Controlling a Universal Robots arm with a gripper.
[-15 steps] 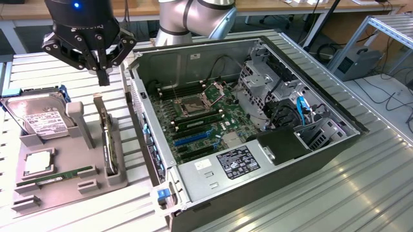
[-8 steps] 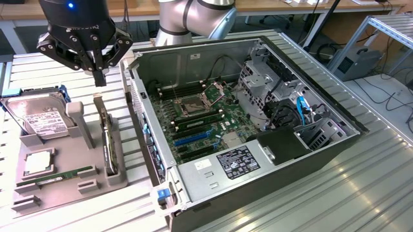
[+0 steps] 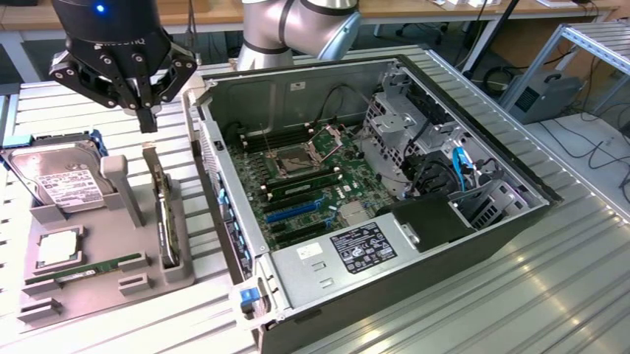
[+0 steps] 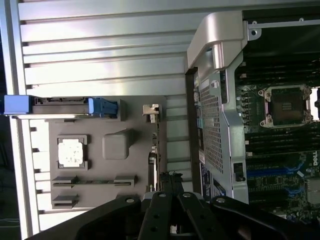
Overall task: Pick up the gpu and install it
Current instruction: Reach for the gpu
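In the upper left of the exterior view, the gripper [image 3: 147, 122] hangs with its fingers fully closed, gripping nothing. Just below it, the gpu [image 3: 165, 214] stands on edge in the grey holder [image 3: 108, 287], at centre-left, beside the open computer case [image 3: 295, 88].

There was one computer case [image 3: 256, 96] with one motherboard [image 3: 315, 193] and one processor socket [image 3: 295, 158]. One grey tray [image 3: 99, 296] was on the one tabletop [image 3: 492, 295]. Counted in the tray were one hard drive [image 3: 61, 183], one processor chip [image 3: 57, 249], one memory stick [image 3: 87, 271] and one graphics card [image 3: 162, 214]. There was one robot arm [image 3: 295, 29] with one hand [image 3: 147, 122].
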